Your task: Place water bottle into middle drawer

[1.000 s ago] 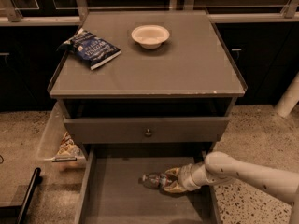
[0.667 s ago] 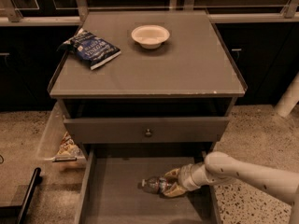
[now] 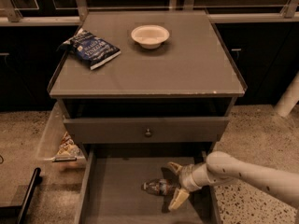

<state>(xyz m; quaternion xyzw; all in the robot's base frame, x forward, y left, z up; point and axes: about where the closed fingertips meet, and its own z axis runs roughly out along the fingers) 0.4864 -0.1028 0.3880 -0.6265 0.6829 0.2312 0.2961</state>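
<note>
Nearly done: bottle (image 3: 158,187) lies on its side on the drawer (image 3: 117,195) floor, gripper (image 3: 173,186) at its right end, fingers (image 3: 177,199) spread, released; you've only the arm left to pull out

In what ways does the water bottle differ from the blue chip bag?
The water bottle is clear plastic; the chip bag is blue and opaque. The bottle lies in the middle drawer, low down; the bag lies on the cabinet top, near its left rear corner. The gripper is at the bottle, jaws open on either side of it; the bag has no gripper by it. Both lie down, not upright.
</note>
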